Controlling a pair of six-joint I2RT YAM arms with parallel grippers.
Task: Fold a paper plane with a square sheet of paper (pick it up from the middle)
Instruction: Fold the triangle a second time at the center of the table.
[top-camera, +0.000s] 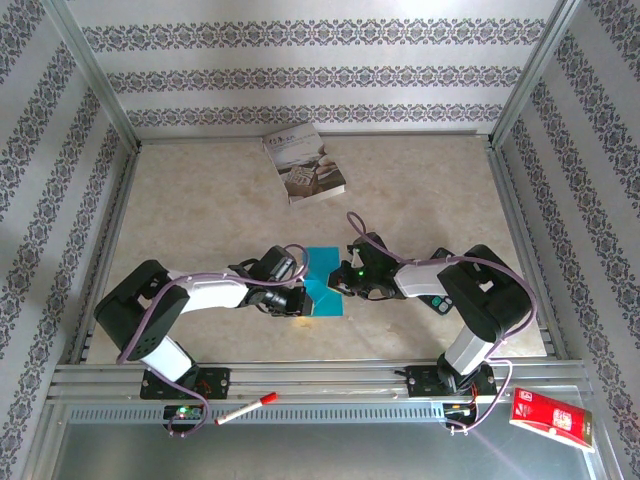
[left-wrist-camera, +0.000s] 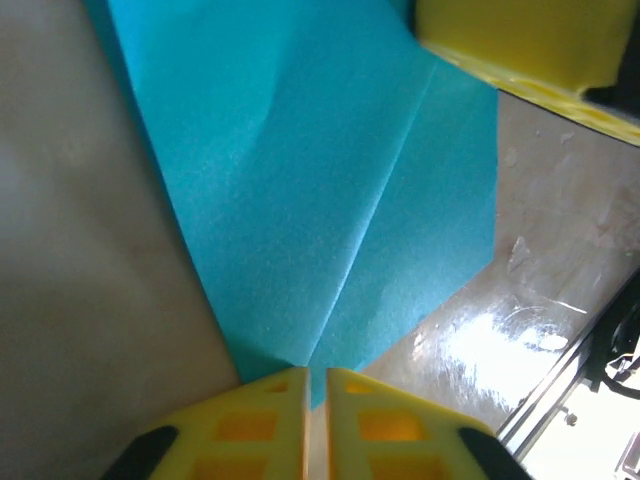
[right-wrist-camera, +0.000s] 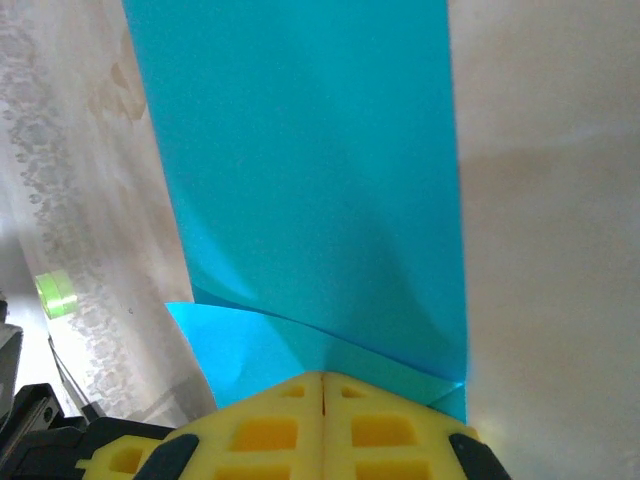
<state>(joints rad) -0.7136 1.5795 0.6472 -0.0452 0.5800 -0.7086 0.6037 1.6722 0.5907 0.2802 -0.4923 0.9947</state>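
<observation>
Sheet of teal paper (top-camera: 322, 285) (creased, one flap folded over) at mid-table between both arms, well apart from printed book (top-camera: 303, 162). Left gripper (left-wrist-camera: 317, 372) nearly closed, at its pointed corner; right gripper (right-wrist-camera: 322, 376) pressed together on opposite edge.

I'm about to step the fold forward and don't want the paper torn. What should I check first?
1. Right tool shut on the sheet at its edge: ok.
2. Left tool gripping the sheet's corner: cannot tell; a narrow slit shows between its fingers.
3. Crease running from the left tool's tip across the sheet: ok, visible.
4. Sheet untorn: ok as far as seen.
5. Book well away from both arms: ok.
</observation>
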